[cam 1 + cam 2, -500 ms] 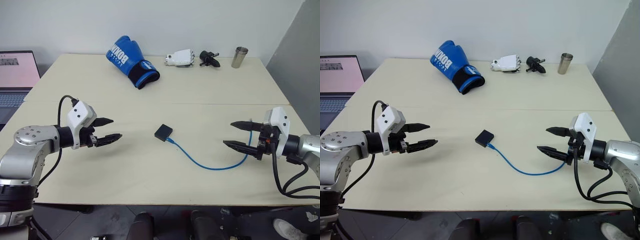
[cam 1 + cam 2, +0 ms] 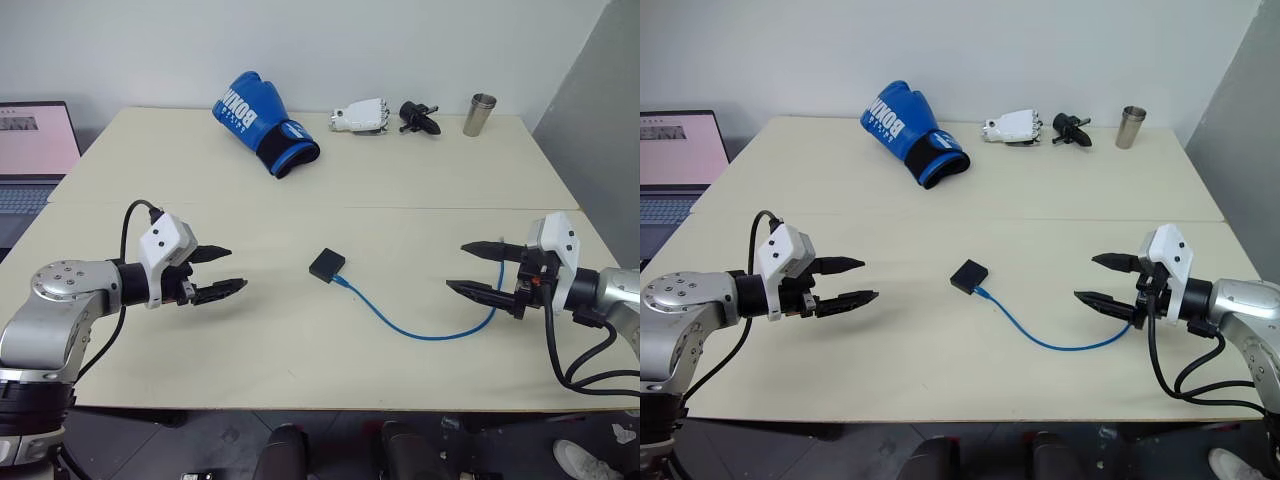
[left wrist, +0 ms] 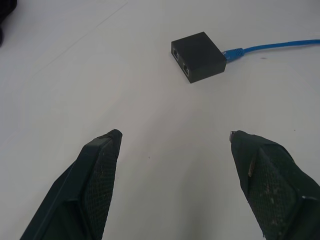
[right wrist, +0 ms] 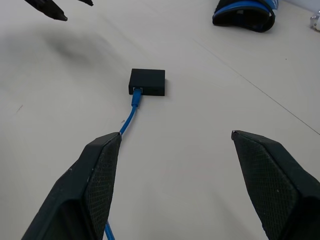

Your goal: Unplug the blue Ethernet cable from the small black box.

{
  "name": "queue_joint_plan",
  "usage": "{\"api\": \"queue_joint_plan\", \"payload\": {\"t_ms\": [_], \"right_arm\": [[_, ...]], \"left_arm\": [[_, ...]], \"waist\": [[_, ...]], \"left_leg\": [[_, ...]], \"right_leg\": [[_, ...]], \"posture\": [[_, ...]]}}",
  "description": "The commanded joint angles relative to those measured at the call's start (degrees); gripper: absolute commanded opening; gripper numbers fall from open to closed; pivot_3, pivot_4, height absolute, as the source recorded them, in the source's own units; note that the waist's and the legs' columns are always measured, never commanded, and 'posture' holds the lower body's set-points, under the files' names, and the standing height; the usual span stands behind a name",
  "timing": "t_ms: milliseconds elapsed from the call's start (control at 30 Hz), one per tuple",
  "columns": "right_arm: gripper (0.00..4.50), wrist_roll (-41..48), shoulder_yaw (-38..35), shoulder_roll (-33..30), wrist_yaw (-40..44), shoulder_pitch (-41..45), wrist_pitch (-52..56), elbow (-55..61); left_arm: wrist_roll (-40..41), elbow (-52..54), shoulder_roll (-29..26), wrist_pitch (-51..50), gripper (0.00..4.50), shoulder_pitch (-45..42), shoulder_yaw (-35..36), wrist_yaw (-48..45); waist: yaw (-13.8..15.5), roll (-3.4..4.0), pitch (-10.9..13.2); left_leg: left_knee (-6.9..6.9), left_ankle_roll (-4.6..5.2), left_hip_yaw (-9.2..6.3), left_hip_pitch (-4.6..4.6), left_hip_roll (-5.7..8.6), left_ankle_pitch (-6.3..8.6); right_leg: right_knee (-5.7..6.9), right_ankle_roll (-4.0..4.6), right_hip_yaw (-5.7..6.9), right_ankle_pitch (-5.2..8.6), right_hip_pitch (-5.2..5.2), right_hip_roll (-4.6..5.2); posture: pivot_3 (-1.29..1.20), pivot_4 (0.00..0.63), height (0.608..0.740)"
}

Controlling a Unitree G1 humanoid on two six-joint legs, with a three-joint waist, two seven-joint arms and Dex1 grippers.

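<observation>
Cream table (image 2: pixel 300 380) against a white wall. Nearest, the left gripper (image 2: pixel 218 272) and right gripper (image 2: pixel 482 270) hover above the tabletop on opposite sides, each with fingers spread wide and empty. Between them the blue Ethernet cable (image 2: pixel 420 331) curves from near the right gripper to the small black box (image 2: pixel 326 264), its plug seated in the port. Farther back lie a blue boxing glove (image 2: pixel 262 123) and a metal cup (image 2: pixel 479 114).
</observation>
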State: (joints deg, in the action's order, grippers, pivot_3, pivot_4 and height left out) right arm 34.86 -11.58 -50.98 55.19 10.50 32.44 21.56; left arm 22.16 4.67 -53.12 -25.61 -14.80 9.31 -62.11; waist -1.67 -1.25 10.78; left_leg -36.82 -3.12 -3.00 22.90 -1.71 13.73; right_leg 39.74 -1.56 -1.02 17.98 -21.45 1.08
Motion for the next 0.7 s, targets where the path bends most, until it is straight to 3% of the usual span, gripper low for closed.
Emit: {"api": "queue_joint_plan", "payload": {"t_ms": [33, 267, 433, 700], "right_arm": [[3.72, 1.2, -0.7, -0.7, 0.6, 1.0, 0.9, 1.2], [3.72, 0.0, 0.4, -0.7, 1.3, 2.1, 0.1, 0.3], [4.45, -0.4, 1.3, -0.4, 1.7, 3.1, 0.0, -0.5], [4.45, -0.4, 5.1, 2.7, -2.4, 3.2, 2.4, 4.5]], "left_arm": [[-0.2, 0.4, -0.5, 3.3, 3.69, 0.3, 1.2, -1.0], [0.9, 0.8, -0.9, 4.4, 3.69, 2.4, 2.2, -2.4], [0.8, 1.1, -1.3, 4.6, 3.76, 3.1, 2.2, -2.5], [0.3, 1.4, -1.9, 5.8, 3.76, 3.6, 0.9, -4.1]], "waist": [[0.0, 0.00, 0.0], [-0.1, 0.01, 0.0], [0.0, 0.01, 0.0], [0.0, 0.01, 0.0]], "left_leg": [[0.00, 0.00, 0.00, 0.00, 0.00, 0.00], [0.00, 0.00, 0.01, -0.01, -0.01, 0.00], [0.00, 0.00, 0.00, 0.00, 0.00, 0.00], [0.00, 0.00, 0.00, 0.00, -0.01, 0.00]], "right_leg": [[0.00, 0.00, 0.00, 0.00, 0.00, 0.00], [0.00, 0.00, 0.00, 0.00, 0.00, 0.00], [0.01, 0.00, 0.01, 0.00, 0.00, 0.00], [0.01, 0.00, 0.00, 0.00, -0.01, 0.00]], "posture": [[0.00, 0.150, 0.740], [0.00, 0.150, 0.740], [0.00, 0.150, 0.740], [0.00, 0.150, 0.740]]}}
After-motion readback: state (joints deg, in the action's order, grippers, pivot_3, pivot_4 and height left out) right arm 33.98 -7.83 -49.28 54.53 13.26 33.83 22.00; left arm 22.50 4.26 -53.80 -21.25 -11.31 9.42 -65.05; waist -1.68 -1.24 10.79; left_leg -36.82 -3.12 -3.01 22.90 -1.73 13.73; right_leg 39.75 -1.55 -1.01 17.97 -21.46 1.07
